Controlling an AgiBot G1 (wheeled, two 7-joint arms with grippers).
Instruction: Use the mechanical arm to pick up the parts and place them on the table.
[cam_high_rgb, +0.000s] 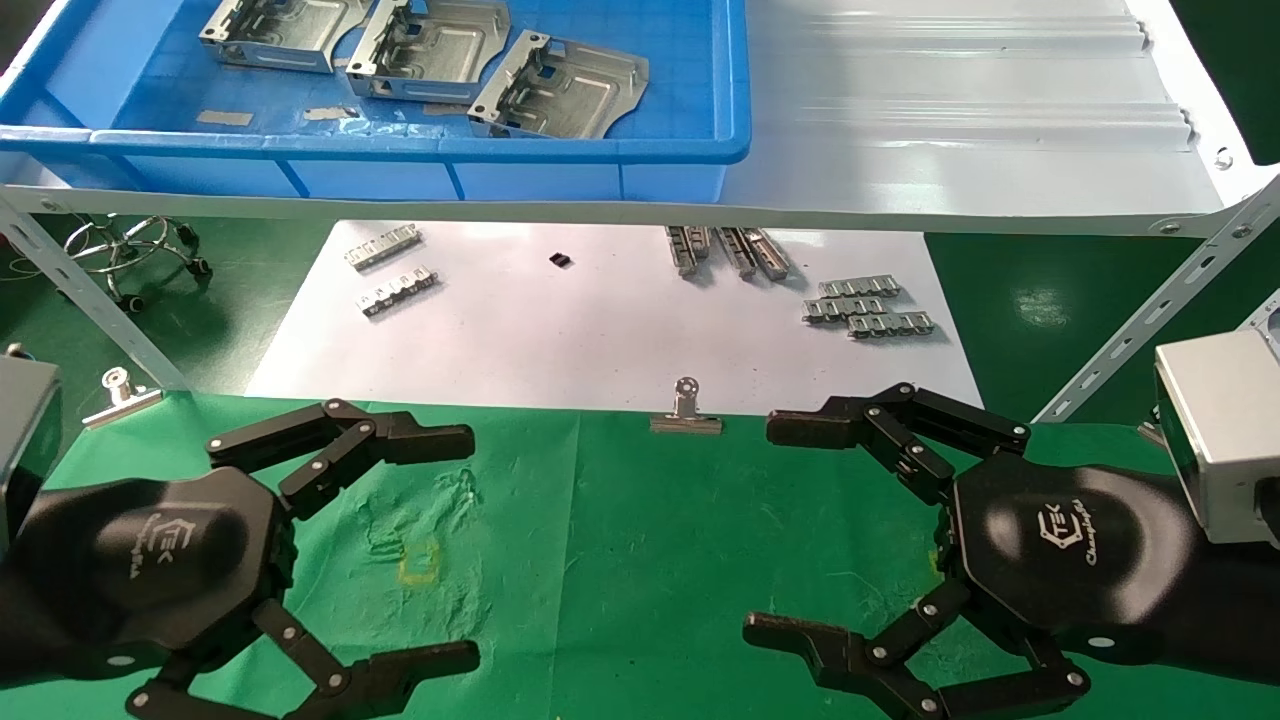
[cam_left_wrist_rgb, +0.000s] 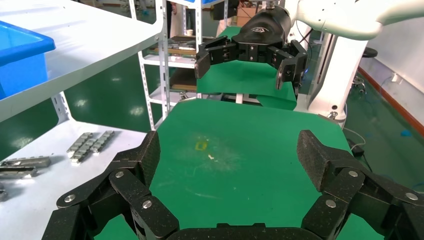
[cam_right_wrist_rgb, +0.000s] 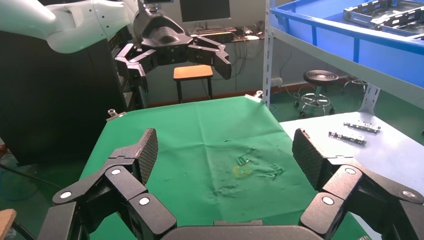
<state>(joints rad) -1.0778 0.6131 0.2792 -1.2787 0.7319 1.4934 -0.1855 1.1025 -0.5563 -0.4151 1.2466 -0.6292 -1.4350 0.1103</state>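
Right pincer (cam_high_rgb: 760, 530) "Chang…" logo partly legible, left pincer (cam_high_rgb: 470, 550) spread

**Workshop bay: green floor, metal racking**

Glossy dark green floor (cam_high_rgb: 1040, 300) w/ ceiling-light glare. Pale ribbed metal shelf (cam_high_rgb: 960, 110) on slotted angle-iron legs, far side. Chrome stool base (cam_high_rgb: 135, 250) on castors, far left. Right wrist view: small orange-topped stool (cam_right_wrist_rgb: 192, 72), black round stool (cam_right_wrist_rgb: 320, 80), desk w/ monitor (cam_right_wrist_rgb: 205, 9) by the grey wall.
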